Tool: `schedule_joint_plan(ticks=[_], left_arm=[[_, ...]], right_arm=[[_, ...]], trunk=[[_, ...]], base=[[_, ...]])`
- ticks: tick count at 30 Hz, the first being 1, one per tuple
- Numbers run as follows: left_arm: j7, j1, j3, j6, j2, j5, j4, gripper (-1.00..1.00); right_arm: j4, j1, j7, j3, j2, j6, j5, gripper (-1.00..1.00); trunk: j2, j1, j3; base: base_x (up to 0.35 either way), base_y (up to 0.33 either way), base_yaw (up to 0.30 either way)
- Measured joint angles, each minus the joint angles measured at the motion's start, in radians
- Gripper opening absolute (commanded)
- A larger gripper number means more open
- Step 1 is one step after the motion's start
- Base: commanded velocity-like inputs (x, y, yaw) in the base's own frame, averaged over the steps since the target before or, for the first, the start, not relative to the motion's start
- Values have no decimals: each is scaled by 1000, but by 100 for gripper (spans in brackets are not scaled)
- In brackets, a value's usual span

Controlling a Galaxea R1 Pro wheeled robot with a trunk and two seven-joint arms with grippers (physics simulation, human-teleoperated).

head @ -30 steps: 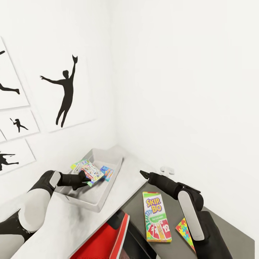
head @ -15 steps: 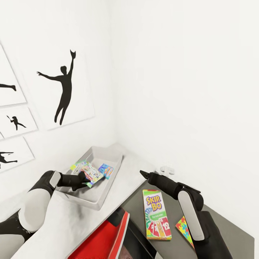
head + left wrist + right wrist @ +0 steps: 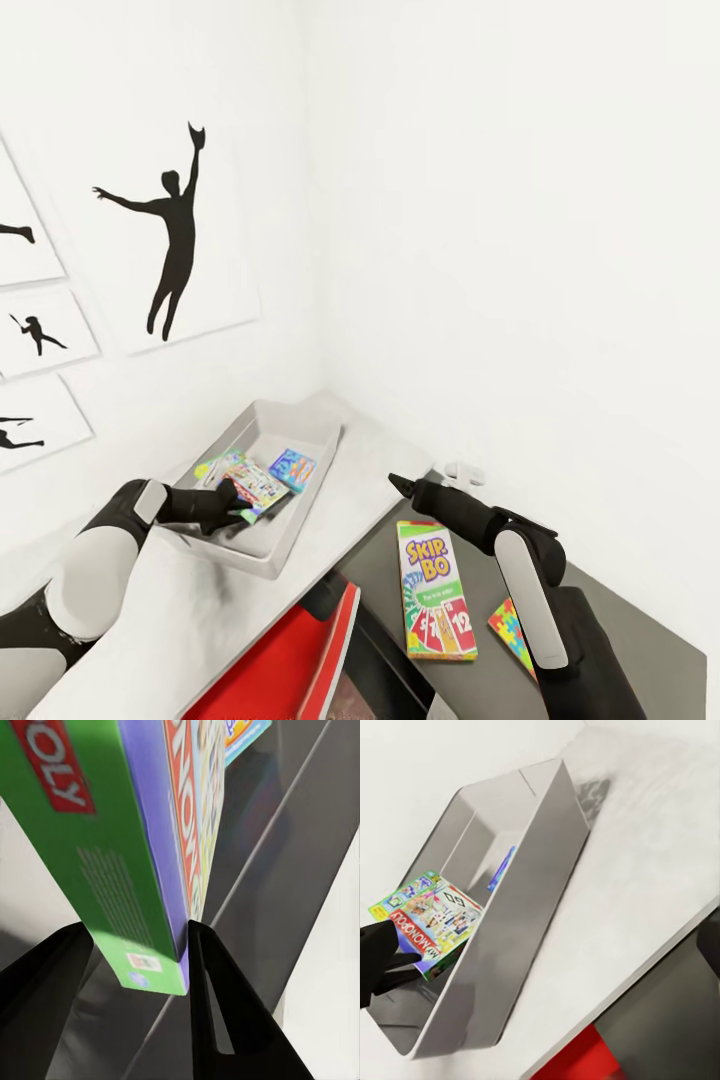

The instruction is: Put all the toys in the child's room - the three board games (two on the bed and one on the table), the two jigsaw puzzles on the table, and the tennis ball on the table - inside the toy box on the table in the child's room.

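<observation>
Toy box [image 3: 300, 525] on bench [image 3: 370, 480], Monopoly game [image 3: 255, 488] held over it.
My left hand [image 3: 237, 503] clamps Monopoly inside the box beside the blue game [image 3: 293, 469]; Skip-Bo [image 3: 434, 591] on the dark section; right hand [image 3: 397, 484]: empty.

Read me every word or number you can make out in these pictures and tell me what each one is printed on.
"SKIP-BO": cover of the green-white-red Skip-Bo box on the dark table section.
"12": a card pictured low on that cover.
"MONOPOLY": red band on the green-edged board game in the left pincer, over the toy box.
"GO": on its cover.
Fine print on its green edge: too small.
</observation>
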Motion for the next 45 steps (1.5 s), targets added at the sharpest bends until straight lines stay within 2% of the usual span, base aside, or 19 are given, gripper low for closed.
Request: schedule_joint_plan(ticks=[4, 13, 16, 21, 30, 45], left_arm=[[1, -1, 17, 0, 1, 1, 0, -100], [1, -6, 23, 2, 3, 4, 0, -100], [0, -25, 25, 3, 2, 8, 0, -100], [1, -33, 27, 3, 2, 2, 0, -100], [3, -35, 63, 2, 2, 0, 3, -100], [18, -36, 66, 2, 2, -1, 3, -100]], right_arm=[[0, 0, 0, 0, 0, -1, 0, 100], [0, 0, 1, -2, 0, -13, 1, 100], [0, 0, 2, -22, 0, -16, 1, 100], [0, 0, 3, -32, 0, -15, -1, 100], [0, 0, 2, -36, 1, -10, -1, 100], [2, 0, 1, -33, 2, -3, -1, 100]], trunk=[[0, 0, -7], [0, 0, -17], [0, 0, -17], [0, 0, -17], [0, 0, -23], [0, 0, -47]], base=[[0, 0, 0], [0, 0, 0], [0, 0, 0], [0, 0, 0], [0, 0, 0], [0, 0, 0]])
